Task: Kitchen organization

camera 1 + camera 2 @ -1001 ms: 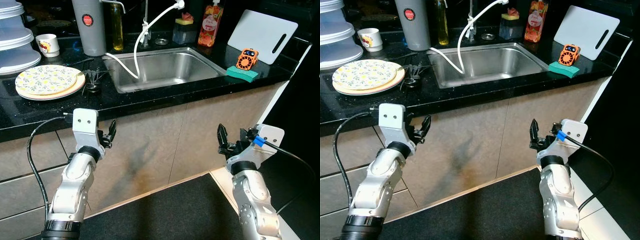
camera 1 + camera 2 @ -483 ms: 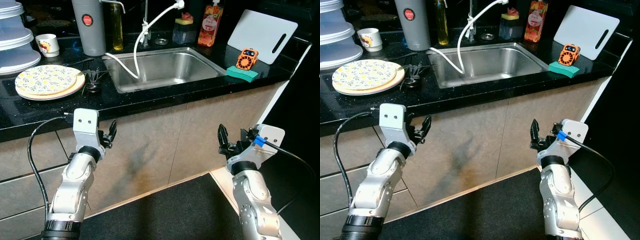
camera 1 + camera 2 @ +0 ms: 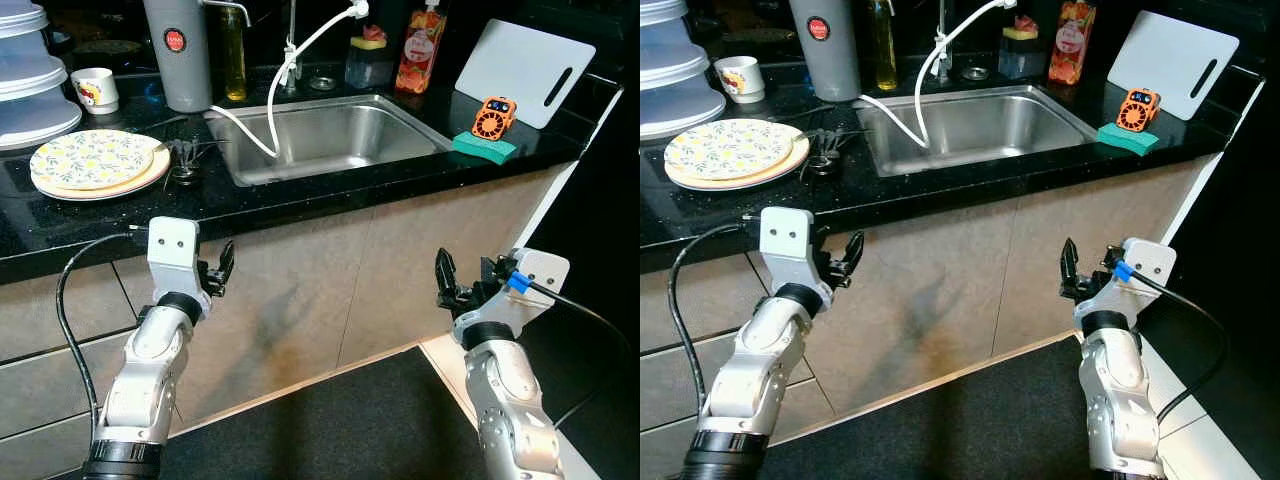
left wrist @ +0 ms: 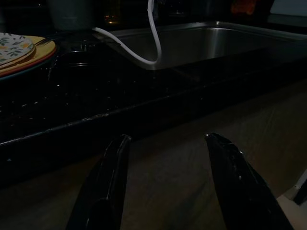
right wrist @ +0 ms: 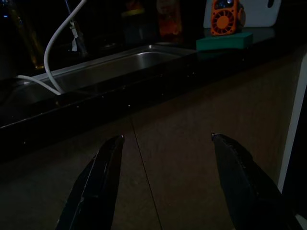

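Note:
A stack of patterned plates point(image 3: 95, 163) lies on the black counter point(image 3: 300, 200) at the left, with dark cutlery point(image 3: 186, 160) beside it. A steel sink point(image 3: 330, 135) with a white hose point(image 3: 262, 140) sits in the middle. At the right are a green sponge point(image 3: 484, 147), an orange gadget point(image 3: 493, 117) and a white cutting board point(image 3: 525, 72). My left gripper point(image 3: 222, 265) is open, below the counter edge in front of the cabinet. My right gripper point(image 3: 442, 275) is open too, low before the cabinet at the right. Nothing is held.
A grey canister point(image 3: 178, 52), a mug point(image 3: 95, 88), an oil bottle point(image 3: 234, 52), a soap bottle point(image 3: 420, 48) and stacked white containers point(image 3: 30, 90) line the back of the counter. Beige cabinet fronts point(image 3: 330, 280) stand ahead; dark floor point(image 3: 340, 430) lies below.

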Robot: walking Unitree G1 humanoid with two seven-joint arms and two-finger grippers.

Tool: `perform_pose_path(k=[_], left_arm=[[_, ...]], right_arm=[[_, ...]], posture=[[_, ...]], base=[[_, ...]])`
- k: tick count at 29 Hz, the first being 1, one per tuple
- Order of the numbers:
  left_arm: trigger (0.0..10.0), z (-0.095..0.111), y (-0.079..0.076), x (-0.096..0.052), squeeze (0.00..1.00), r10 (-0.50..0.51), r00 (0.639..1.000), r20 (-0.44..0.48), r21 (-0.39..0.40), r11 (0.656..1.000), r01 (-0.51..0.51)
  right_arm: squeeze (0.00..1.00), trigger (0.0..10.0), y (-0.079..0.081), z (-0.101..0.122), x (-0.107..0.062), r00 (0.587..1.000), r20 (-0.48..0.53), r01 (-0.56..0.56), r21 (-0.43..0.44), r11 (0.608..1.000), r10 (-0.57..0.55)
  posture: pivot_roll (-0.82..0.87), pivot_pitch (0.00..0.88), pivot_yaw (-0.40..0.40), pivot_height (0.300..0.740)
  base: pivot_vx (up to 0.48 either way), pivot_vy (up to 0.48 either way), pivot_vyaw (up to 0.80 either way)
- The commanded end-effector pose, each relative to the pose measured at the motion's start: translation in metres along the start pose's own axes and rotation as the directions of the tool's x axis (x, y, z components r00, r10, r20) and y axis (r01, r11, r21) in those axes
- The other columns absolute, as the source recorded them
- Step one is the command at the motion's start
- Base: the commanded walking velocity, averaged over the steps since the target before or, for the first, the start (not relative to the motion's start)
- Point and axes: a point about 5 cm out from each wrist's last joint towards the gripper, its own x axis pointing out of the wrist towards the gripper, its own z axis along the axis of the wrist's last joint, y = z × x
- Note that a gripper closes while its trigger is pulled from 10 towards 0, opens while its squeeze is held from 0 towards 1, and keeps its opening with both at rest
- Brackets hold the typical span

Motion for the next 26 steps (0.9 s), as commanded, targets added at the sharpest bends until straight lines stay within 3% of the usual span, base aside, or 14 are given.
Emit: perform_pose_path(k=[1, 22, 26], left_arm=[[10.0, 0.000, 0.000, 0.002, 0.00, -0.006, 1.000, -0.001, 0.017, 1.000, 0.006], [10.0, 0.001, -0.002, 0.004, 0.00, -0.012, 1.000, 0.004, 0.027, 1.000, 0.012], [10.0, -0.018, 0.002, -0.004, 0.00, -0.008, 0.998, -0.058, 0.050, 0.999, 0.011]], right_arm=[[0.00, 10.0, 0.000, 0.004, 0.002, 1.000, 0.010, -0.001, 0.000, 1.000, 0.001], [0.00, 10.0, 0.001, 0.003, 0.004, 1.000, 0.013, -0.005, 0.003, 1.000, 0.005], [0.00, 10.0, -0.004, -0.015, -0.003, 0.999, -0.053, 0.004, -0.037, 0.999, -0.006]], posture=[[0.01, 0.000, -0.014, 0.740], [0.01, 0.000, -0.011, 0.740], [0.01, 0.000, -0.008, 0.740]], base=[[0.000, 0.000, 0.00], [0.000, 0.000, 0.00], [0.000, 0.000, 0.00]])
